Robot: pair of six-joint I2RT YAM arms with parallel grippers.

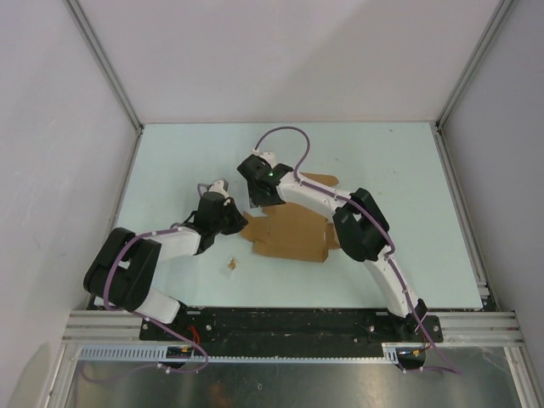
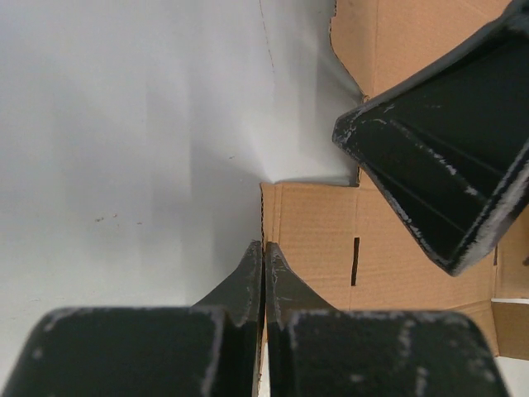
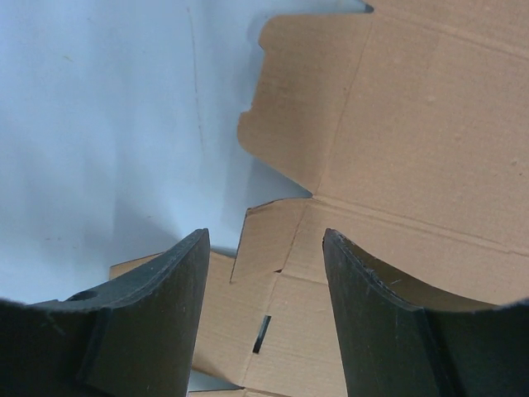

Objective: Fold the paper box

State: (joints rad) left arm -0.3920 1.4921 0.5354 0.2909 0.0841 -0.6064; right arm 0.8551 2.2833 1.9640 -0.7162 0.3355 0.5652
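The paper box (image 1: 289,234) lies as a nearly flat die-cut sheet in the middle of the surface (image 1: 382,170), so almost all folding remains. The left pincer (image 2: 264,248) is closed at the sheet's left edge. The right pincer (image 3: 264,236) stands apart over a slightly lifted flap.

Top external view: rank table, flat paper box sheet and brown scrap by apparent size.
1. table, the largest by far
2. flat paper box sheet
3. brown scrap, a tiny speck
All three lie at table level, so camera nearness doesn't affect the order.
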